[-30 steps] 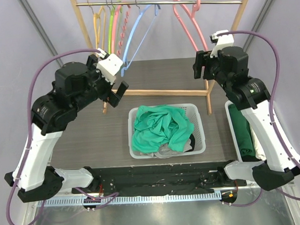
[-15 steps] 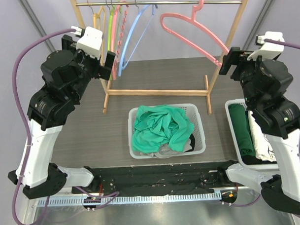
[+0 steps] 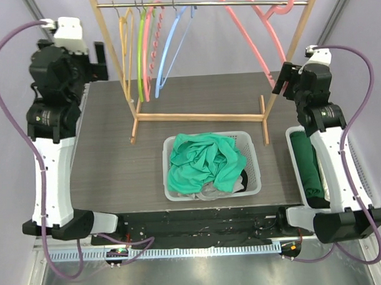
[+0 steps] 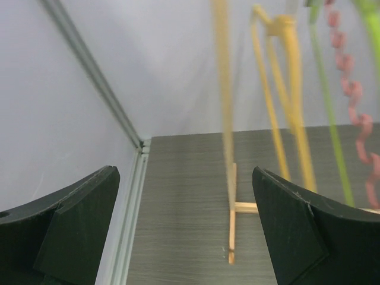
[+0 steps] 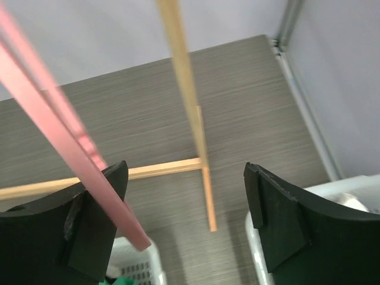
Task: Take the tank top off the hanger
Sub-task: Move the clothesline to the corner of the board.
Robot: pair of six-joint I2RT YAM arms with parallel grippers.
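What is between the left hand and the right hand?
The wooden rack with its bare hangers stands between the left hand and the right hand, clearest in the top view.

Wooden rack [image 3: 202,117], plastic hanger [image 5: 56,110], matt table [image 3: 116,164]

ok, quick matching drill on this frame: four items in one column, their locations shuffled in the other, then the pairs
Items
1. pink hanger
2. teal garment
3. dark green folded garment
4. blue hanger

Places
A. in the right-hand bin
B. near the middle of the rail
C. in the centre basket
D. at the right end of the rail

Pairs: 1-D, 2-C, 3-A, 4-B
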